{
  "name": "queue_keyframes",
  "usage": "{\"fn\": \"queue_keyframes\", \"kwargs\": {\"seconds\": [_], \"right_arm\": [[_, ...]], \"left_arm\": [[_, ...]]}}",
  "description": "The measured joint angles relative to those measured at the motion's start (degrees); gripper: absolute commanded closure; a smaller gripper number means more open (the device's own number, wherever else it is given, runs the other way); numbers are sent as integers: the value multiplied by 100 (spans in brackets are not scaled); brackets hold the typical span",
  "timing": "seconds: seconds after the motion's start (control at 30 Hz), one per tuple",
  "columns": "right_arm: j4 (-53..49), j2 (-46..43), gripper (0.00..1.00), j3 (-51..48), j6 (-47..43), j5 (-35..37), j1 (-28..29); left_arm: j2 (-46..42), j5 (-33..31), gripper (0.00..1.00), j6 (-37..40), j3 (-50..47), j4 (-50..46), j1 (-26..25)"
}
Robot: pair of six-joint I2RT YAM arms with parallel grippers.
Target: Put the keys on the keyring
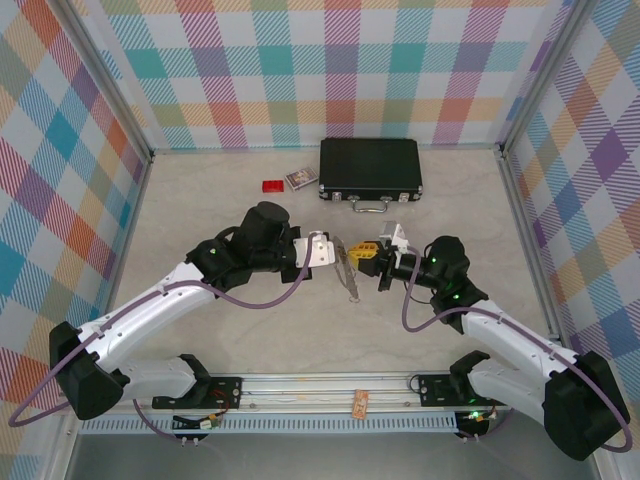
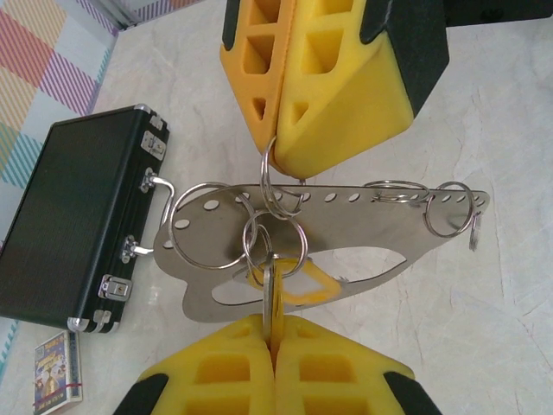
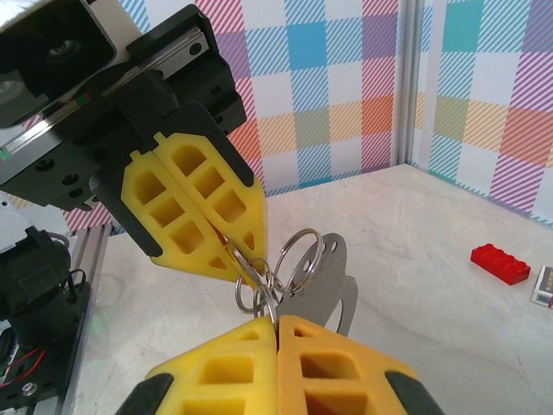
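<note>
The keyring (image 2: 363,207) is a flat grey metal loop carrying several split rings, held in the air between both arms over the table's middle (image 1: 349,275). My left gripper (image 2: 275,324) is shut on the keys (image 2: 275,290). A silver blade shows edge-on and a yellow head hangs through a small ring. My right gripper (image 3: 276,322) is shut on a thin split ring (image 3: 270,298) of the keyring, and its yellow fingers (image 2: 320,104) come in from above in the left wrist view. From overhead, the left gripper (image 1: 328,250) and right gripper (image 1: 368,253) nearly meet.
A black case (image 1: 370,168) with a silver handle lies at the back of the table. A small red block (image 1: 272,186) and a little card box (image 1: 301,179) sit to its left. Checked walls close in the sides and back.
</note>
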Motion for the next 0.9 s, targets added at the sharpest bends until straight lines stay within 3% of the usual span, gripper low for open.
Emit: {"fn": "queue_keyframes", "kwargs": {"seconds": [0.17,0.9], "right_arm": [[-197,188,59,9,-63,-7,-105],[-822,898,54,656,-581,-682,136]], "left_arm": [[11,-22,100,13,17,-205,7],[35,94,100,120,177,-391,7]]}}
